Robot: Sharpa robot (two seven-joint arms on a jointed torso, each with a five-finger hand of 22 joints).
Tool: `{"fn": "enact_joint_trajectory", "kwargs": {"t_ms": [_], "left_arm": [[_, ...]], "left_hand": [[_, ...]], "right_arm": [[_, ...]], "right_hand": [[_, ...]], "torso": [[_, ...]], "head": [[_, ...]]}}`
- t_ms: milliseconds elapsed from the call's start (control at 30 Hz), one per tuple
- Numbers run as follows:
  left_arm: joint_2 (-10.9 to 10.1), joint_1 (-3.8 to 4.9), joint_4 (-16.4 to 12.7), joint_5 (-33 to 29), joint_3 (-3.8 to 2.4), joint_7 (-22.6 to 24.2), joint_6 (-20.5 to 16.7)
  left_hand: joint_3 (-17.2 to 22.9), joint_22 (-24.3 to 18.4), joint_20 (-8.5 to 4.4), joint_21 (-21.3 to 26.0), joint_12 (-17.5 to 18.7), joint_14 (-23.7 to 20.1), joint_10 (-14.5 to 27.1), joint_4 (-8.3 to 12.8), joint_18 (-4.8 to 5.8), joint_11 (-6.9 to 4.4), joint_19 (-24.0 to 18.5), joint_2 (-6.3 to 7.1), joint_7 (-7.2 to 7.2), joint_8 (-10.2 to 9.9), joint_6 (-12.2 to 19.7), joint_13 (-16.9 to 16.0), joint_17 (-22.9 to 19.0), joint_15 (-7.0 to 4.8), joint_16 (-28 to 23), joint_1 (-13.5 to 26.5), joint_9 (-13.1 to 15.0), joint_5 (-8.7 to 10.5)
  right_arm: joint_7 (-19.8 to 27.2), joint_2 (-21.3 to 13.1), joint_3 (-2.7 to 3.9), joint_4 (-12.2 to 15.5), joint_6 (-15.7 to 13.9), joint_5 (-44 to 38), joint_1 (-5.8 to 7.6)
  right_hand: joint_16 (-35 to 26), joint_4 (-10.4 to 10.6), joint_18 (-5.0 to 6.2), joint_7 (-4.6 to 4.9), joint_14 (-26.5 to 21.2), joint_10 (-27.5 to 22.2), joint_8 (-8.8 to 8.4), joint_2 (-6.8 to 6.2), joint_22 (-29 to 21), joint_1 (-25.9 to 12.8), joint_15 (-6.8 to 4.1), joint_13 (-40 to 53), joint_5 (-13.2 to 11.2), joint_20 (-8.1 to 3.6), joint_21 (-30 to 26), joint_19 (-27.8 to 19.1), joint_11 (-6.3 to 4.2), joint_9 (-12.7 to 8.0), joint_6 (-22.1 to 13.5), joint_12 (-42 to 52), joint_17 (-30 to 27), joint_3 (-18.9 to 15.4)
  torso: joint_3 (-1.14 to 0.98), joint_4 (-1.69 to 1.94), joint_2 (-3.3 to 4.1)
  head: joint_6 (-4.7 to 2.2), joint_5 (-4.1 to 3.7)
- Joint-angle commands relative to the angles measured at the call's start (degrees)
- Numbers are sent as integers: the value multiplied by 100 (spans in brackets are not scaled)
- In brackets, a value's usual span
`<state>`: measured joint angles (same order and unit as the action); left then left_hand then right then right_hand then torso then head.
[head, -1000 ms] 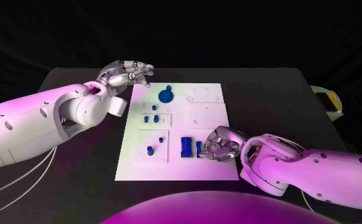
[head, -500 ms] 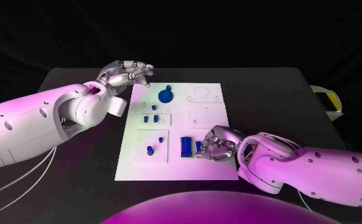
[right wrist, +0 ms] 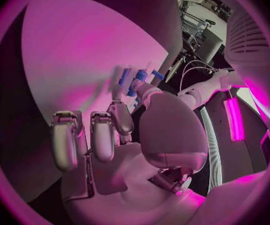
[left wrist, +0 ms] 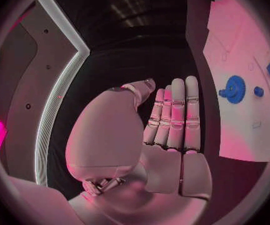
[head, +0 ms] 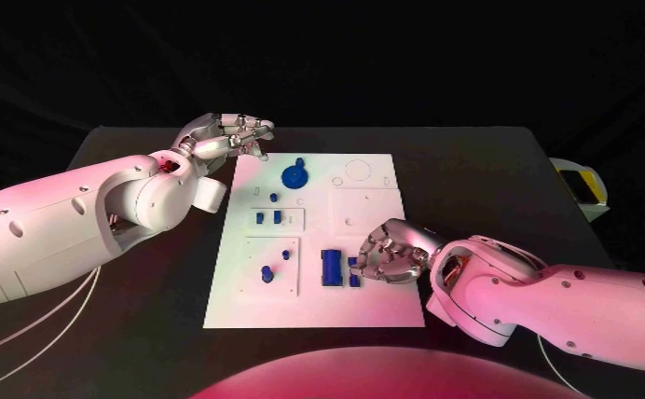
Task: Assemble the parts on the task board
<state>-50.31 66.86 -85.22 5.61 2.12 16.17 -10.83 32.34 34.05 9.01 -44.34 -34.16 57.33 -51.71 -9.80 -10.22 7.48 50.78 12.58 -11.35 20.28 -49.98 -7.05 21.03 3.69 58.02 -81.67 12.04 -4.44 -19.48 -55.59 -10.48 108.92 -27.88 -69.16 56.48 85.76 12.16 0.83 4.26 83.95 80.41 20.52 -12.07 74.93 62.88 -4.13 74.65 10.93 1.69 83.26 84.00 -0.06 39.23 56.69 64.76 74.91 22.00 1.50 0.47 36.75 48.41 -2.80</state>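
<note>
Two robot hands over the black table [head: 148,152]: left [head: 226,135] empty, fingers straight; right [head: 391,252] curled, hold unclear.

White flat rectangular task board [head: 377,231] on a matte black table [head: 484,166], bearing small blue plastic parts: a round toothed gear [head: 295,175] and a dark blue upright block [head: 331,265]. Silver metal hands [head: 228,133] on glossy white arms [head: 81,222]. Yellow-and-black object [head: 582,183] at the table's right edge.

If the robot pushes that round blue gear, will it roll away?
Probably not. The blue gear lies flat on the task board, so it would likely slide, not roll. It looks small and stiff, probably light. Its toothed rim may help fingers grip.
</note>
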Motion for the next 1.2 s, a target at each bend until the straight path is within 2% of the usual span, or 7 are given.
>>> {"fn": "enact_joint_trajectory", "kwargs": {"t_ms": [33,467,867,900,1100,1133,1200], "left_arm": [[30,-3,31,-40,2,80,80],[306,-173,574,-516,43,628,-43],[902,-299,1602,-1172,35,1220,-516],[850,-286,1525,-849,42,826,-292],[833,-309,1407,-832,27,857,-472],[823,-323,1337,-822,18,876,-578],[806,-346,1216,-804,3,909,-762]], "left_hand": [[-18,-10,26,20,-19,-38,52,-22,-25,7,29,-33,1,-30,31,5,-5,-6,-22,36,2,-5],[-206,-215,109,396,61,-433,117,-228,-1,19,-191,25,34,-58,131,65,-110,64,-271,231,7,5],[-544,-2151,751,3306,1862,-1411,-34,-559,34,286,-929,-130,64,-187,361,351,-1183,589,-3557,-69,-46,-3],[-3234,-3405,-901,4434,3416,-5733,5171,980,1022,-748,-5078,-1258,1135,-2028,4998,705,-2103,-369,-5802,2442,-1204,444],[-3234,-3405,-901,4434,3416,-5733,5171,980,1022,-748,-5078,-1258,1135,-2028,4998,705,-2103,-369,-5802,3285,-1204,444],[-3234,-3405,-901,4434,3416,-5733,5171,980,1022,-748,-5078,-1258,1135,-2028,4998,705,-2103,-369,-5802,3537,-1204,444],[-3234,-3405,-901,4434,3416,-5733,5171,980,1022,-748,-5078,-1258,1135,-2028,4998,705,-2103,-369,-5802,3904,-1204,444]], "right_arm": [[1833,13,8,-144,-516,1315,104],[4141,540,103,-2061,78,4985,665],[4747,1357,259,-4038,794,6444,772],[4333,1315,253,-3934,316,5813,770],[4385,1295,323,-3755,145,5910,734],[4417,1283,365,-3648,43,5968,713],[4470,1263,437,-3465,-131,6067,677]], "right_hand": [[-112,-25,139,87,369,-241,-88,59,1191,163,83,-146,68,88,-378,216,67,-21,-205,-406,489,-72],[-2361,-399,937,479,-1245,-2317,-355,349,-603,1018,440,-2088,-229,442,-5331,-1863,438,-260,-930,-2943,-2437,310],[-6446,-931,940,722,-2717,-2283,-937,420,-2840,727,987,-5938,-464,1015,-7614,-2833,852,-1139,-871,-5434,-5207,1174],[-8576,-1216,-83,-426,-8395,-8041,-2052,1207,-7493,-1350,413,-7465,-1093,-169,-8326,-8400,6,-3923,-5669,-6476,-7491,-2200],[-8576,-1216,-83,-426,-8395,-8041,-2052,1207,-7493,-2142,413,-7465,-1093,-169,-8326,-8400,6,-3923,-5669,-6476,-7491,-2200],[-8576,-1216,-83,-426,-8395,-8041,-2052,1207,-7493,-6288,413,-7465,-1093,-169,-8326,-8400,6,-3923,-5669,-6476,-7491,-2200],[-8576,-1216,-83,-426,-8395,-8041,-2052,1207,-7493,-6288,413,-7465,-1093,-169,-8326,-8400,6,-3923,-5669,-6476,-7491,-2200]], "torso": [[37,-26,-63],[99,-35,-329],[11,-6,-475],[49,-20,-441],[-33,-32,-489],[-78,-38,-516],[-123,-44,-541]], "head": [[-101,7],[-758,13],[-1279,95],[-1188,71],[-1277,158],[-1326,205],[-1374,251]]}}
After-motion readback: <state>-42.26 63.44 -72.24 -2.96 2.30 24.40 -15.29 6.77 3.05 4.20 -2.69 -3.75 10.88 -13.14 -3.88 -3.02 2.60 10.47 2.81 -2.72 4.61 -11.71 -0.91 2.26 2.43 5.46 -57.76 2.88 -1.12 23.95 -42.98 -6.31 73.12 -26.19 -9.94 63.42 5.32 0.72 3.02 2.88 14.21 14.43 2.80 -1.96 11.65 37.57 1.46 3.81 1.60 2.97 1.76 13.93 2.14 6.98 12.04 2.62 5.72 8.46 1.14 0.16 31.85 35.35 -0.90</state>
